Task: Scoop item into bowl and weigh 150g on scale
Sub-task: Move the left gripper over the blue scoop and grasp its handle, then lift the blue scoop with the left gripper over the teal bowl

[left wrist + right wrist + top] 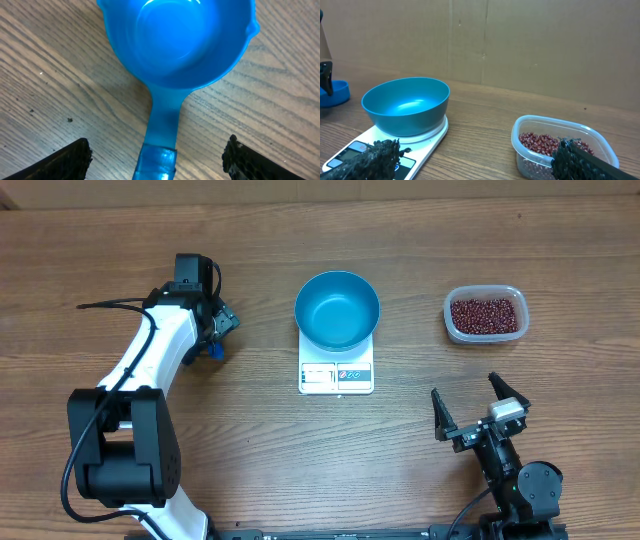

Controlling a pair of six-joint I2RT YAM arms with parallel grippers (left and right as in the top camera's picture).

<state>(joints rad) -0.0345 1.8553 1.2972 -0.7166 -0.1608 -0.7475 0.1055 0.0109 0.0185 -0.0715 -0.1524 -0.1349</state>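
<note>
Over at the left, the left gripper (157, 161) hangs above a small bright-blue plastic scoop (175, 45) that lies on the brown wooden table (270, 450). Its jaws are spread wide either side of the scoop's handle and touch neither edge. A stretch of bare wood separates it from the flat white square scale (336, 378) at mid-table. The round teal-blue bowl (337, 310) sits on the scale's far part, and the display edge shows on the near side. Past more bare wood, a clear plastic tub (449, 330) holds the dark red-brown beans (486, 314), well apart from the bowl. The right gripper (464, 387) stands nearer, jaws wide, holding nothing.
</note>
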